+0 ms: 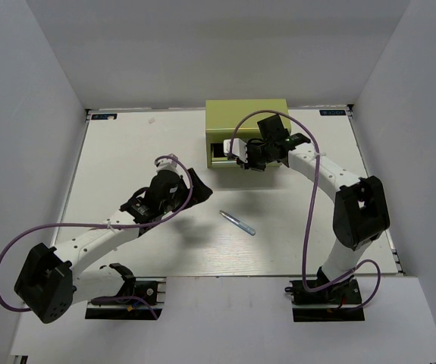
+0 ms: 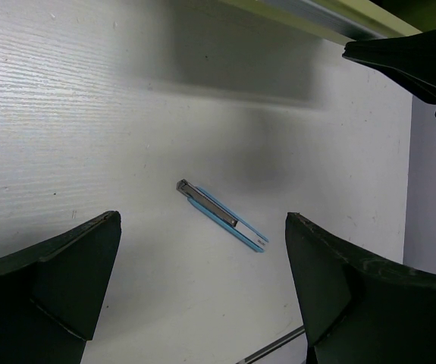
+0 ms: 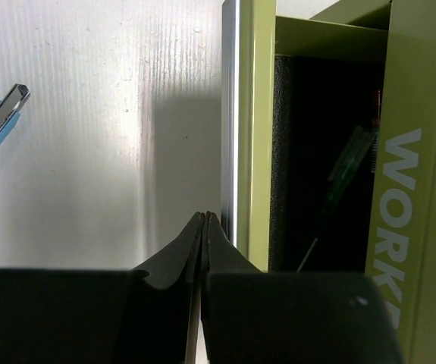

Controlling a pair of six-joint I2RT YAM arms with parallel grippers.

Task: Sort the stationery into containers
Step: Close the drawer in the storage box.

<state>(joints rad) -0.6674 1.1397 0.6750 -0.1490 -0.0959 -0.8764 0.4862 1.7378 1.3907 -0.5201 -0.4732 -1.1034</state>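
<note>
**Left gripper** [image 2: 202, 221]: I see its fingers spread wide and empty above the table [image 1: 127, 152]. In its wrist view the blue utility knife lies flat between them, touching neither. From above, the knife sits mid-table, on the near side of the chest [image 1: 248, 114] and apart from it.

**Right gripper** [image 3: 205, 227]: its fingers are pressed together with nothing held, and their tips are just beside the silver handle strip [image 3: 230, 114] of the open drawer [image 3: 255, 136]. Inside I see a green screwdriver [image 3: 348, 173] on the dark floor, and a red trace too small to tell
</note>
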